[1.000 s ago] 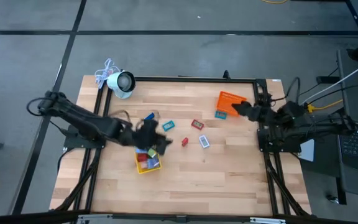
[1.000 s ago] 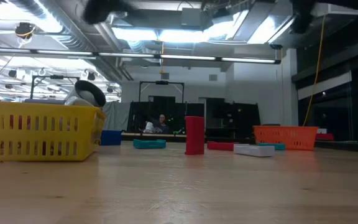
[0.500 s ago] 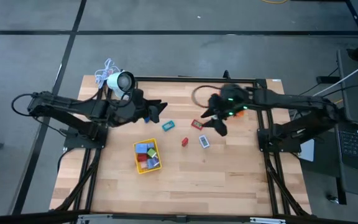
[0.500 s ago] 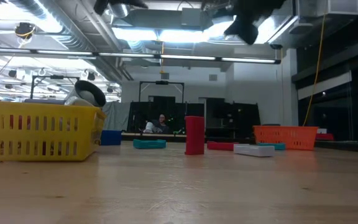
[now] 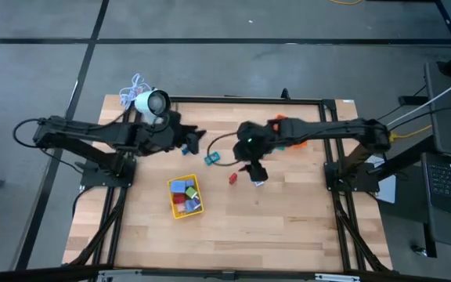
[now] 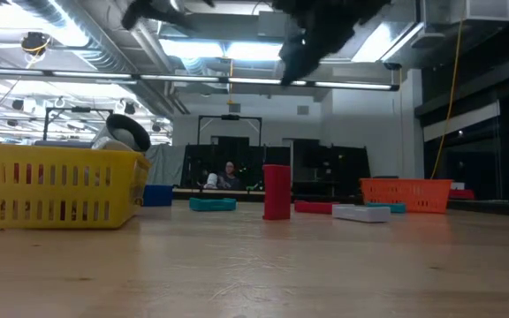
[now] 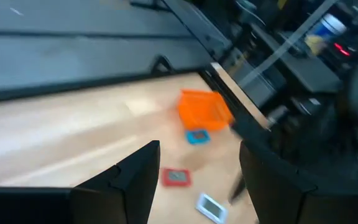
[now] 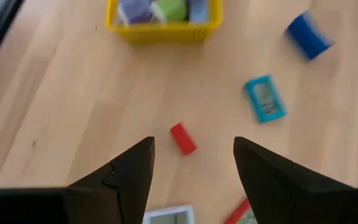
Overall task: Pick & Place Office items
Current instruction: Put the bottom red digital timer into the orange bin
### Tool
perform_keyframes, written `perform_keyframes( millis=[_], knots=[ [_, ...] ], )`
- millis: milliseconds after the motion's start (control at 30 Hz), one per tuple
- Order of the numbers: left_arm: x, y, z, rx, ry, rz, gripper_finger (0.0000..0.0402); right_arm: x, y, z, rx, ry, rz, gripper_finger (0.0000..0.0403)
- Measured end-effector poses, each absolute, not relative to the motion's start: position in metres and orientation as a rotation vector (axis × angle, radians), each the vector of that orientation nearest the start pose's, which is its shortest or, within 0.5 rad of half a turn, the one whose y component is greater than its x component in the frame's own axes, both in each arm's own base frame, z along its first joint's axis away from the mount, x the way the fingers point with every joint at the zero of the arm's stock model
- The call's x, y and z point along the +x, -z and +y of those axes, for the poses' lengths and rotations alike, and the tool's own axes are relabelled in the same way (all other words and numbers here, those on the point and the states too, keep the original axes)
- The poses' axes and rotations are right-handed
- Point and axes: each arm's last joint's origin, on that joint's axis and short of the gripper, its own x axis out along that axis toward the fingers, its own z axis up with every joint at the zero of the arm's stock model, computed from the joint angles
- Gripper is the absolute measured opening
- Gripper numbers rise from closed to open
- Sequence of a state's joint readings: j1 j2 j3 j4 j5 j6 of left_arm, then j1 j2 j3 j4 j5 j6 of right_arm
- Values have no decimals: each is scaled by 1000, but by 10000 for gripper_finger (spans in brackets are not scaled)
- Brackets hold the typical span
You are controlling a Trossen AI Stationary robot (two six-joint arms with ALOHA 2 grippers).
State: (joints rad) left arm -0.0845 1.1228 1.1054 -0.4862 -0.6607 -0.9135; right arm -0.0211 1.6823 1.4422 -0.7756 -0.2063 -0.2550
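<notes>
Several small pieces lie on the wooden table: a teal one [image 5: 212, 159], a red one [image 5: 232, 178] standing on end [image 6: 276, 191], a white one [image 5: 257, 178], a blue one [image 8: 308, 34] and a flat red one [image 7: 176, 177]. The yellow tray [image 5: 185, 196] holds more pieces. My right gripper [image 5: 254, 166] hangs open and empty above the red piece [image 8: 183, 138]. My left gripper [image 5: 197, 141] is open and empty above the table, near the blue piece, on the far side of the yellow tray. The orange tray [image 7: 204, 111] stands at the far right.
A white round device with a cord [image 5: 153, 103] sits at the table's far left corner. My right arm reaches across the orange tray [image 5: 296, 128] and hides part of it. Bare wood lies toward the table's near edge [image 5: 272, 235].
My right gripper has swung from the table's right edge toward the left, over the loose pieces in the middle, staying open. My left gripper has gone from above the yellow tray toward the far edge and has kept there. No piece has moved.
</notes>
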Motion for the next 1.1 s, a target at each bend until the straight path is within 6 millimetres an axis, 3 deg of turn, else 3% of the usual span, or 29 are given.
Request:
perform_keyframes(
  millis=[167, 500, 833, 1100],
  knots=[
    [186, -364, -1, -640, -858, 160, 216, 358, -256, 9, -74, -309, 1139, 226],
    [104, -359, 1, -669, -965, 242, 216, 367, -254, 12, -54, -291, 1078, 226],
    [92, -360, 1, -685, -948, 238, 216, 383, -214, 13, -68, -338, 1167, 226],
    [97, -349, 0, -685, -960, 270, 216, 390, -212, 14, -71, -342, 1118, 226]
  ],
)
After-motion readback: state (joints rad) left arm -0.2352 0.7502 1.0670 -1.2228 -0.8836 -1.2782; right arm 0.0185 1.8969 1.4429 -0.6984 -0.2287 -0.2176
